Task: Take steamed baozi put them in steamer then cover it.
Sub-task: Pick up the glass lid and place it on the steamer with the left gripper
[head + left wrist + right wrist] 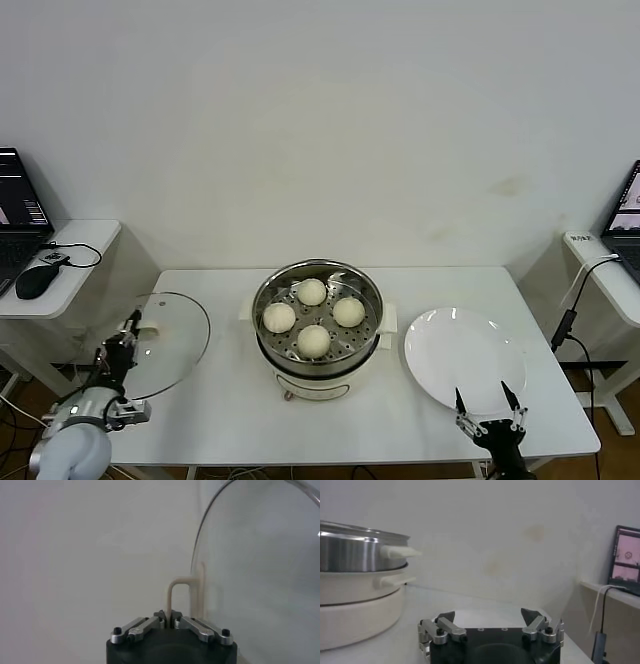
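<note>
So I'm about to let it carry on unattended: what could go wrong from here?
1. The left gripper pinches only the thin bar handle of the glass cover, which stands tilted at the table's left edge; it could swing or slip while carried.
2. The four baozi sit high in the steamer, so a crooked lowering might press one.
3. The right gripper waits open over the white plate's near rim.

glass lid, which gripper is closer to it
Left. The left gripper is shut on the cover's handle at the table's left edge; the right gripper sits open at the plate's near rim, on the other side of the steamer.
</note>
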You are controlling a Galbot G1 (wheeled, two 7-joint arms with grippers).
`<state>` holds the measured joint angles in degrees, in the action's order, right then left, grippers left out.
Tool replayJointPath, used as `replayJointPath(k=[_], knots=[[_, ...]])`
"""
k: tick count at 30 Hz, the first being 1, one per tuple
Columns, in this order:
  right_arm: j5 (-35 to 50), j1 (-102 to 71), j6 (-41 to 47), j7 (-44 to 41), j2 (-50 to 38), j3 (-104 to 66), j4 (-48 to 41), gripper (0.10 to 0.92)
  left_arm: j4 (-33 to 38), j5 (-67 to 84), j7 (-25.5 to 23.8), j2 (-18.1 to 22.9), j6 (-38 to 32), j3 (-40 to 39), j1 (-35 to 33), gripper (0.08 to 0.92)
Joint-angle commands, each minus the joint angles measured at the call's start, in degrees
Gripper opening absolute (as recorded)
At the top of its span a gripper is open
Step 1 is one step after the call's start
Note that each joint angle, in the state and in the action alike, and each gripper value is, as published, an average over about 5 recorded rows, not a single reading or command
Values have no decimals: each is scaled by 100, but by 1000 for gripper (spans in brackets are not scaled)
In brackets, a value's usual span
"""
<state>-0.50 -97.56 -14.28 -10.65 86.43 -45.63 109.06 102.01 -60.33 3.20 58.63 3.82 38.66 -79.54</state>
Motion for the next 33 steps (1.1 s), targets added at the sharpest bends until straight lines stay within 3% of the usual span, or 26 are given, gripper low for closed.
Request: replayJointPath(k=[1, 9, 14, 21, 33], knots=[[-359, 1, -91, 62, 1, 106, -19, 823, 2402, 639, -620, -195, 881, 139, -696, 138], [-622, 133, -174, 170, 111, 103, -196, 823, 2422, 572, -729, -454, 1340, -1218, 53, 138], [-1240, 192, -253, 519, 217, 208, -339, 823, 2113, 140, -898, -358, 1660, -2212, 843, 138], [-2003, 361, -133, 1121, 322, 422, -502, 823, 1785, -643, -1514, 186, 2188, -3197, 1750, 138], [-2647, 543, -138, 1419, 400, 722, -842, 823, 1072, -1859, -2137, 1366, 2392, -3735, 2432, 138]])
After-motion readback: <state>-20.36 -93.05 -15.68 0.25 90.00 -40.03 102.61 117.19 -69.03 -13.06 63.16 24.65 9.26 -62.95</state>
